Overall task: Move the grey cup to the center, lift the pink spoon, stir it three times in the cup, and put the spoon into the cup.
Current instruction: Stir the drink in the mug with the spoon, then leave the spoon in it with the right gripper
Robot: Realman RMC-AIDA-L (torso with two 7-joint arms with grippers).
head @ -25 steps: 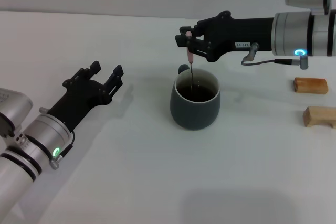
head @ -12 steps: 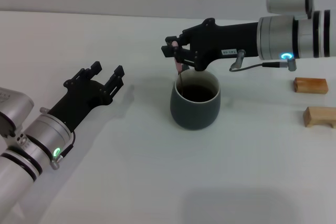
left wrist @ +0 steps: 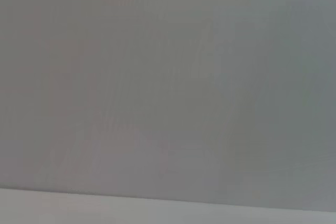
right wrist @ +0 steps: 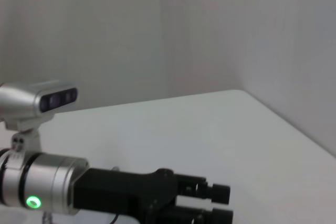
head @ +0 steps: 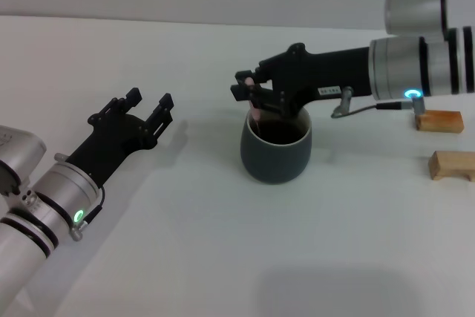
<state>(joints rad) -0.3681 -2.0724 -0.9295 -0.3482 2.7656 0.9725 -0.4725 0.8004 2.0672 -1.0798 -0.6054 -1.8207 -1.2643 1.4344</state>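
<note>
The grey cup (head: 275,152) stands upright at the table's middle with dark liquid inside. My right gripper (head: 254,98) is just above the cup's left rim, shut on the pink spoon (head: 254,112). Only a short pink bit of the handle shows below the fingers; the spoon's bowl is down inside the cup, hidden. My left gripper (head: 145,109) is held open and empty above the table to the left of the cup. It also shows in the right wrist view (right wrist: 207,203), close up.
Two wooden blocks (head: 439,121) (head: 452,165) lie at the right edge of the table. The left wrist view shows only a blank wall and a strip of the table.
My right gripper has moved left and to the front with the spoon, from over the cup's middle to just above its left rim. The left arm has not moved.
</note>
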